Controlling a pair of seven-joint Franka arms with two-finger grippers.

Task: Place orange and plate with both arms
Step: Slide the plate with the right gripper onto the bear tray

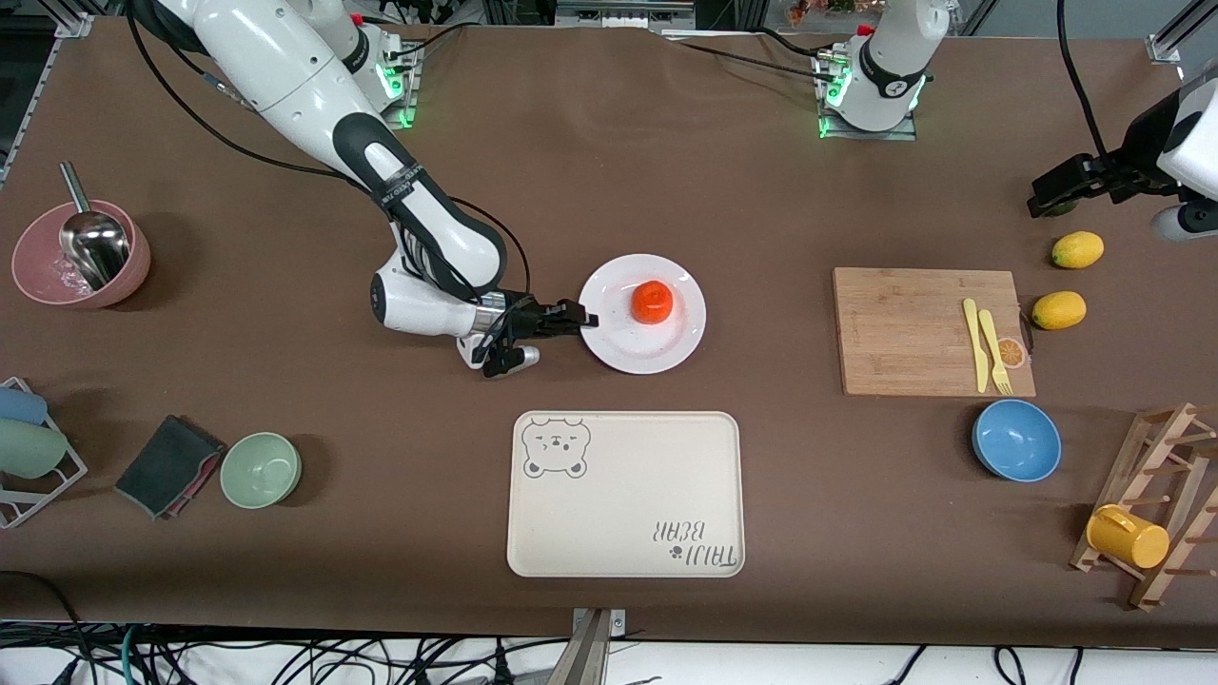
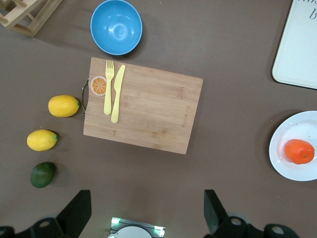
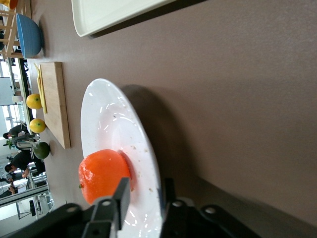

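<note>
Orange on the plate — both round, no long axis, my right tool closing on that plate's rim at my right arm's end, my left tool spread open, waiting above the lemons

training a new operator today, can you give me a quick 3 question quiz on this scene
1. True or false: the orange lies on the plate.
2. Which gripper is closing on the plate's rim: A left gripper, B right gripper?
3. Fill in: the yellow fork and knife lie on the wooden ____.

Key: 1 true. 2 B; the left gripper waits open above the table by the lemons. 3 cutting board.
</note>
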